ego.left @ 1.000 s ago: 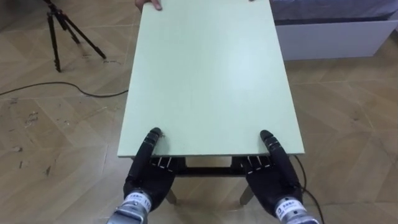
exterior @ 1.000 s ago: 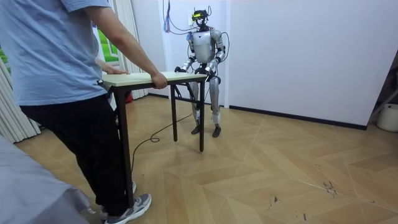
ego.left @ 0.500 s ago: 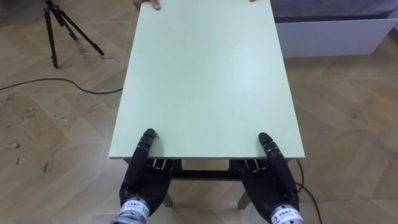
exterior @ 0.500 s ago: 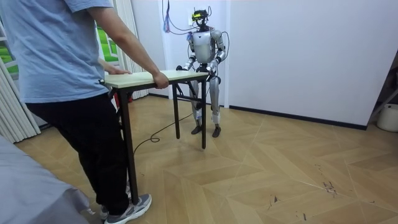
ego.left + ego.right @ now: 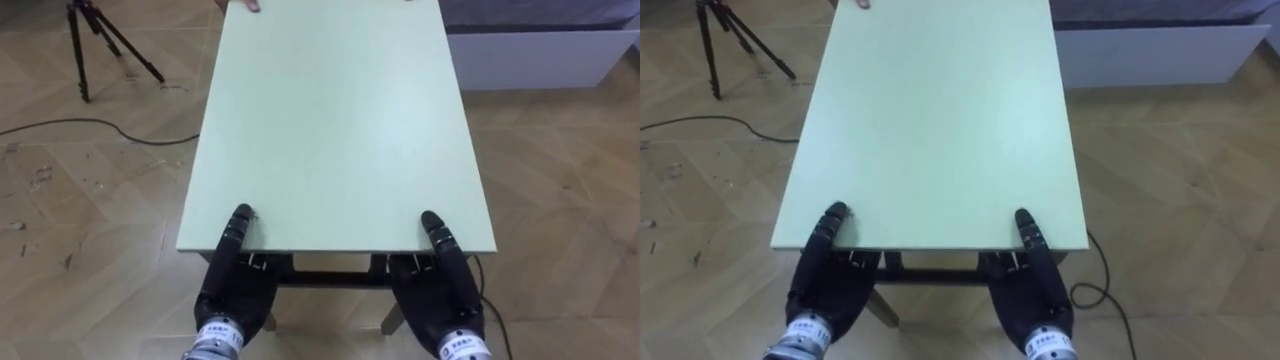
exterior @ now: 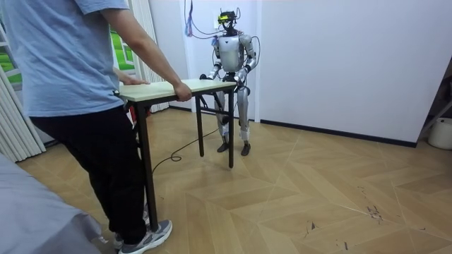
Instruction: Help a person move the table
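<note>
Worktop [image 5: 335,120] edges come first: the pale green top runs lengthwise away from the robot, its near short edge gripped at both corners and its far short edge held by a person's hand [image 5: 240,5]. The left robot hand [image 5: 235,290] lays its thumb flat on the top near the left corner while its fingers reach under the edge, so it pinches the board. The right robot hand [image 5: 440,290] does the same near the right corner. On the robot's left, a tripod [image 5: 95,40] stands well apart from the long edge, and a cable [image 5: 100,125] trails over the floor between them. On its right, a low white block [image 5: 540,55] lies near the far corner. In the room view the person [image 6: 78,106] stands at one end and the robot at the other, close to the wall [image 6: 339,56], with open floor [image 6: 318,190] on the room view's right. Against a second ago, the worktop and person sit slightly further toward the room view's right. Both grips are unchanged.
</note>
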Tool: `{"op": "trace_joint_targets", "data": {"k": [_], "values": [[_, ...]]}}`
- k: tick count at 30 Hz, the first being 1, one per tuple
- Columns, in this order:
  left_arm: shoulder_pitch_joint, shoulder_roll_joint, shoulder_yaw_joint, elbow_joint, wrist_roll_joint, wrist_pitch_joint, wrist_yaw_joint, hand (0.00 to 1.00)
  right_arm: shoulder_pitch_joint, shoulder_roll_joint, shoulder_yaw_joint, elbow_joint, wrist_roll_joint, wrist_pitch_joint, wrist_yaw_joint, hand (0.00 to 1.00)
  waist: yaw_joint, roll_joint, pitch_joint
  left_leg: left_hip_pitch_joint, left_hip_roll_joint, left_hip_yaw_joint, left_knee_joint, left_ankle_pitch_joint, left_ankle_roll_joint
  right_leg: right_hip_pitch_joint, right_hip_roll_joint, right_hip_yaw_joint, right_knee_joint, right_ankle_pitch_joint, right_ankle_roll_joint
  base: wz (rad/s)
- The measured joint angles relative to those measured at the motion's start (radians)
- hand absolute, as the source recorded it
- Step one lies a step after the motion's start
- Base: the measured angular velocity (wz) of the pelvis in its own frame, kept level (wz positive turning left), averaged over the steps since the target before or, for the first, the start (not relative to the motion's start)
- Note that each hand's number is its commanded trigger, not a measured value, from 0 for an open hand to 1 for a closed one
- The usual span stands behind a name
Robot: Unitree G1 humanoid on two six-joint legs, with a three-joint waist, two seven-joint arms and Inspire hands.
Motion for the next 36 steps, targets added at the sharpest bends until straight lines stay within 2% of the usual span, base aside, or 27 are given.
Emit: {"op": "trace_joint_targets", "data": {"k": [3,5,6,7,8,9,10,12,14,15,16,18,20,21,22,23,24,25,26,28,29,30,31,32,33,34,36], "values": [[0.011,0.01,-0.013,0.0,-0.001,0.001,-0.016,1.0,0.029,0.001,0.008,0.004,0.007,-0.005,0.032,1.0,0.048,-0.002,-0.0027,-0.073,0.035,-0.009,0.148,-0.016,-0.014,-0.026,0.024,-0.003,0.033,-0.009,-0.027,-0.19],[0.015,0.011,-0.009,0.0,-0.007,0.001,-0.03,1.0,0.028,-0.005,0.014,0.004,0.007,-0.008,0.047,1.0,0.055,0.001,-0.0053,-0.119,0.048,-0.038,0.19,-0.009,-0.029,-0.045,0.037,-0.011,0.023,-0.005,-0.047,-0.08],[0.015,0.011,-0.004,0.0,-0.007,0.001,-0.035,1.0,0.026,-0.01,0.014,0.004,0.006,-0.008,0.052,1.0,0.056,0.002,-0.0057,-0.133,0.059,-0.042,0.197,-0.004,-0.058,-0.064,0.03,-0.031,0.012,0.004,-0.066,-0.22],[0.028,0.005,0.001,0.001,-0.007,0.001,-0.049,1.0,0.021,-0.018,0.015,0.004,0.005,-0.008,0.055,1.0,0.078,0.011,-0.0055,-0.141,0.109,-0.011,0.316,-0.025,-0.075,-0.078,0.042,-0.061,0.023,0.002,-0.086,-0.44],[0.041,-0.003,0.004,0.001,-0.007,0.001,-0.058,1.0,0.019,-0.022,0.017,0.006,0.004,-0.007,0.055,1.0,0.087,0.022,-0.0096,-0.137,0.14,-0.002,0.401,-0.033,-0.078,-0.076,0.053,-0.083,0.026,-0.001,-0.097,-0.59],[0.056,-0.016,0.003,0.0,-0.024,0.006,-0.073,1.0,0.017,-0.029,0.014,0.005,-0.002,-0.01,0.056,1.0,0.084,0.052,-0.0141,-0.124,0.19,-0.018,0.549,-0.035,-0.077,-0.07,0.08,-0.099,0.035,-0.005,-0.11,-0.22],[0.055,-0.014,0.003,0.001,-0.03,0.015,-0.074,1.0,0.016,-0.029,0.013,0.006,-0.004,-0.015,0.058,1.0,0.072,0.059,-0.0139,-0.113,0.205,-0.031,0.586,-0.034,-0.078,-0.072,0.084,-0.112,0.04,-0.008,-0.114,0.28],[0.04,-0.01,-0.008,0.0,-0.036,0.031,-0.075,1.0,0.015,-0.03,0.0,0.006,-0.002,-0.024,0.064,1.0,0.029,0.068,-0.0125,-0.028,0.213,-0.078,0.561,-0.018,-0.095,-0.091,0.076,-0.167,0.053,-0.01,-0.117,0.76],[0.017,-0.01,-0.016,0.0,-0.037,0.032,-0.075,1.0,0.006,-0.029,-0.015,0.005,-0.002,-0.029,0.075,1.0,0.007,0.09,-0.0089,0.039,0.222,-0.086,0.461,-0.021,-0.103,-0.127,0.074,-0.2,0.074,-0.003,-0.118,0.53],[-0.001,-0.005,-0.016,0.0,-0.037,0.032,-0.075,1.0,-0.001,-0.029,-0.021,-0.001,-0.003,-0.029,0.077,1.0,-0.008,0.106,-0.0095,0.077,0.221,-0.089,0.341,-0.022,-0.103,-0.166,0.073,-0.218,0.093,0.006,-0.118,0.38],[-0.025,0.006,-0.014,0.0,-0.041,0.032,-0.075,1.0,-0.011,-0.021,-0.026,-0.002,-0.004,-0.029,0.08,1.0,-0.016,0.11,-0.0093,0.103,0.217,-0.088,0.222,-0.082,-0.133,-0.214,0.063,-0.22,0.122,0.02,-0.115,0.39],[-0.055,0.014,-0.015,0.0,-0.04,0.027,-0.075,1.0,-0.026,-0.017,-0.033,-0.002,-0.004,-0.028,0.095,1.0,-0.038,0.112,-0.0092,0.114,0.184,-0.072,0.061,-0.123,-0.135,-0.282,0.031,-0.211,0.133,0.06,-0.101,0.42],[-0.075,0.015,-0.023,0.002,-0.04,0.028,-0.075,1.0,-0.03,-0.01,-0.057,0.0,-0.005,-0.02,0.112,1.0,-0.046,0.112,-0.0089,0.122,0.14,-0.057,-0.049,-0.123,-0.133,-0.327,-0.007,-0.18,0.13,0.104,-0.076,0.26],[-0.078,0.013,-0.028,0.008,-0.043,0.028,-0.075,1.0,-0.03,-0.009,-0.071,0.009,-0.006,-0.005,0.124,1.0,-0.042,0.112,-0.0088,0.133,0.113,-0.054,-0.089,-0.129,-0.121,-0.336,-0.022,-0.165,0.114,0.136,-0.063,-0.1],[-0.075,0.012,-0.032,0.02,-0.049,0.026,-0.075,1.0,-0.029,-0.008,-0.079,0.022,-0.008,0.008,0.131,1.0,-0.04,0.111,-0.0085,0.138,0.087,-0.051,-0.098,-0.142,-0.093,-0.337,-0.035,-0.154,0.1,0.167,-0.053,-0.15],[-0.073,0.011,-0.033,0.026,-0.05,0.026,-0.076,1.0,-0.028,-0.005,-0.083,0.031,-0.014,0.015,0.136,1.0,-0.04,0.106,-0.0061,0.138,0.071,-0.05,-0.095,-0.145,-0.075,-0.337,-0.045,-0.148,0.098,0.178,-0.048,-0.12],[-0.069,0.004,-0.033,0.046,-0.05,0.028,-0.082,1.0,-0.018,0.001,-0.091,0.045,-0.025,0.024,0.148,1.0,-0.038,0.089,-0.003,0.134,0.032,-0.043,-0.084,-0.139,-0.057,-0.337,-0.073,-0.131,0.094,0.205,-0.035,-0.05],[-0.057,-0.001,-0.031,0.065,-0.05,0.03,-0.098,1.0,-0.006,0.004,-0.103,0.058,-0.035,0.042,0.165,1.0,-0.041,0.078,-0.005,0.121,0.002,-0.024,-0.069,-0.133,-0.041,-0.336,-0.101,-0.128,0.077,0.244,-0.027,-0.06],[-0.052,-0.001,-0.032,0.073,-0.054,0.031,-0.108,1.0,0.001,0.004,-0.106,0.058,-0.038,0.05,0.168,1.0,-0.043,0.073,-0.0039,0.116,-0.012,-0.008,-0.06,-0.131,-0.03,-0.337,-0.113,-0.124,0.067,0.264,-0.023,-0.07],[-0.029,0.0,-0.033,0.078,-0.071,0.033,-0.123,1.0,0.017,0.001,-0.107,0.058,-0.044,0.065,0.173,1.0,-0.051,0.054,-0.0046,0.076,-0.055,0.032,-0.019,-0.135,0.015,-0.335,-0.139,-0.093,0.001,0.366,0.007,-0.1],[-0.027,0.001,-0.033,0.078,-0.075,0.034,-0.124,1.0,0.017,0.001,-0.11,0.058,-0.045,0.071,0.173,1.0,-0.054,0.05,-0.0054,0.059,-0.062,0.04,-0.001,-0.135,0.024,-0.335,-0.144,-0.08,-0.025,0.404,0.015,0.0],[-0.027,0.005,-0.032,0.078,-0.08,0.038,-0.125,1.0,0.014,0.001,-0.117,0.058,-0.051,0.084,0.173,1.0,-0.065,0.045,-0.0052,0.02,-0.066,0.067,0.034,-0.131,0.044,-0.336,-0.157,-0.065,-0.061,0.475,0.044,0.28],[-0.031,0.003,-0.032,0.084,-0.081,0.045,-0.125,1.0,0.019,0.003,-0.123,0.058,-0.051,0.09,0.173,1.0,-0.078,0.051,-0.0022,-0.001,-0.047,0.138,0.061,-0.13,0.056,-0.338,-0.17,-0.074,-0.001,0.455,0.051,0.42],[-0.035,0.001,-0.033,0.09,-0.079,0.052,-0.125,1.0,0.026,0.003,-0.126,0.058,-0.05,0.09,0.173,1.0,-0.078,0.055,0.0001,-0.002,-0.032,0.169,0.068,-0.127,0.058,-0.34,-0.172,-0.082,0.084,0.38,0.046,0.64],[-0.039,0.004,-0.034,0.093,-0.069,0.069,-0.125,1.0,0.053,0.003,-0.133,0.054,-0.042,0.092,0.187,1.0,-0.081,0.052,-0.0016,-0.001,-0.012,0.214,0.068,-0.117,0.062,-0.341,-0.178,-0.083,0.288,0.217,0.042,0.71],[-0.042,0.012,-0.036,0.092,-0.066,0.077,-0.125,1.0,0.074,0.004,-0.132,0.043,-0.027,0.092,0.187,1.0,-0.091,0.041,-0.003,-0.004,-0.006,0.258,0.064,-0.102,0.064,-0.326,-0.199,-0.08,0.465,0.091,0.035,0.69],[-0.038,0.015,-0.038,0.091,-0.058,0.088,-0.125,1.0,0.086,-0.003,-0.129,0.04,-0.017,0.088,0.188,1.0,-0.088,0.034,-0.0043,-0.008,-0.007,0.322,0.073,-0.095,0.072,-0.261,-0.215,-0.063,0.65,-0.011,0.043,0.21]]}}
